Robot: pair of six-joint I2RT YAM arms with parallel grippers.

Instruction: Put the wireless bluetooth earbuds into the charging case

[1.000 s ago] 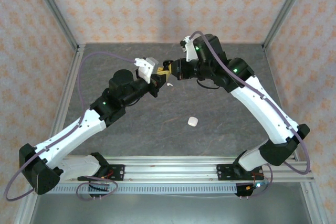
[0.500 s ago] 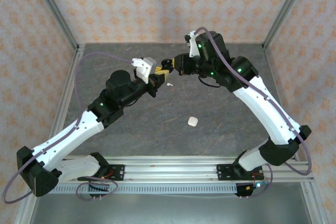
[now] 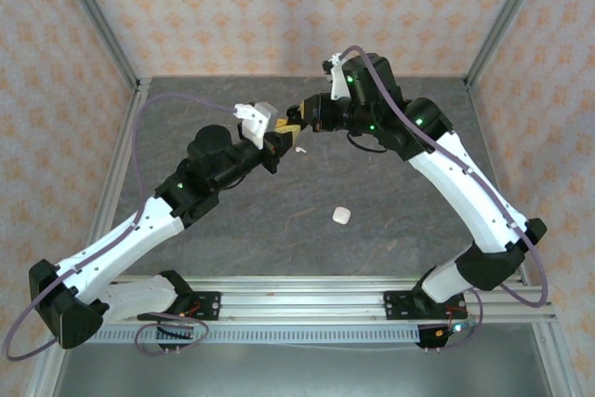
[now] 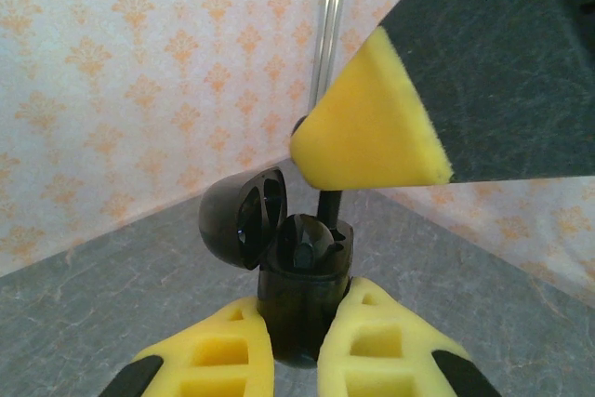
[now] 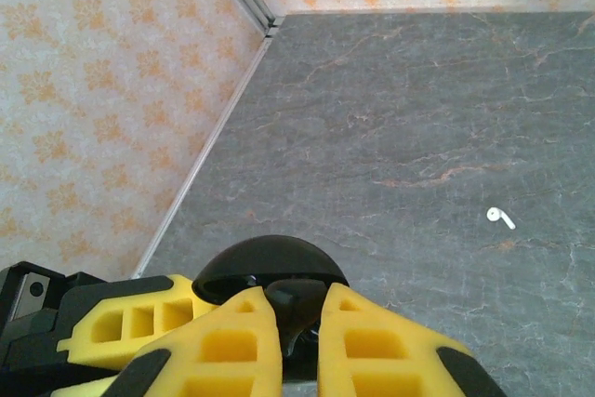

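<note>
Evidently the left pincer (image 4: 302,323) is clamped on the open black charging case (image 4: 299,271), steadying it upright. Just above the case, the right pincer (image 5: 293,302) pinches a black earbud (image 5: 296,315) for seating. Beside the case, a white earbud (image 5: 500,218) lies on the bench (image 5: 418,90).

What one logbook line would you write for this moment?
left end effector: shut on black charging case, lid open | right end effector: shut on black earbud above case | table: white earbud, white case
</note>
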